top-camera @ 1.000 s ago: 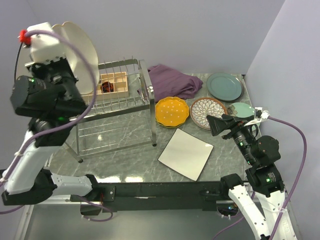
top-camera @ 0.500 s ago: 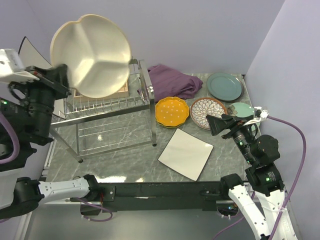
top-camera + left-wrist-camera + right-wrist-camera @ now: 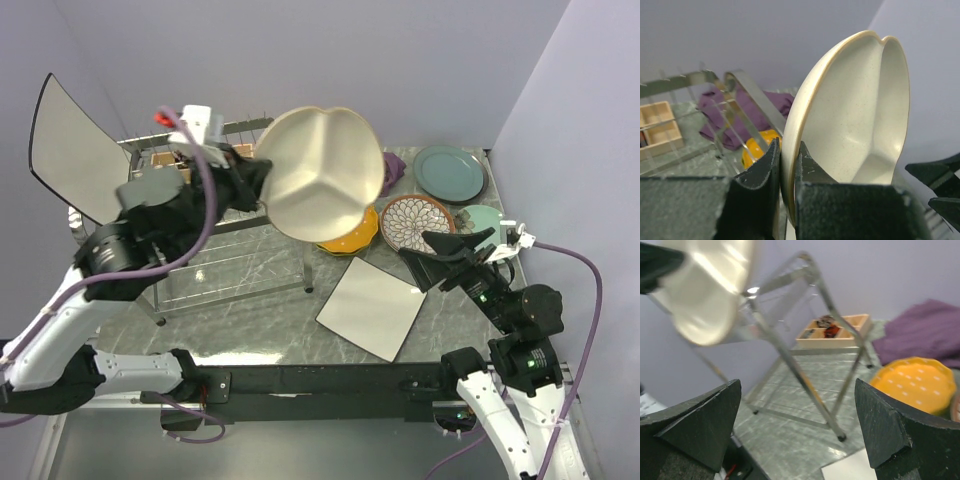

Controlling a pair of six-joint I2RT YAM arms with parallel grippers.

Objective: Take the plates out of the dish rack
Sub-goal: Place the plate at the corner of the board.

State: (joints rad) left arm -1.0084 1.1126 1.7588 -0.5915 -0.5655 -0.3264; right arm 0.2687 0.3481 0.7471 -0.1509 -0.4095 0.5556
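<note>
Cream plate (image 3: 325,185) swung right, hollow face upward

A grey-green marbled table top (image 3: 262,318) fills the middle of the overhead view, veined in white and glossy enough to throw back pale patches of light near its 6 o'clock edge. A black rail (image 3: 330,381) runs along that edge, with dull grey floor (image 3: 320,452) beyond it. Plain lavender walls close the scene: the back wall (image 3: 400,60) at 12 o'clock, one side wall (image 3: 585,110) at 3 o'clock, another (image 3: 20,40) at 9 o'clock. The light is soft and even.
</note>
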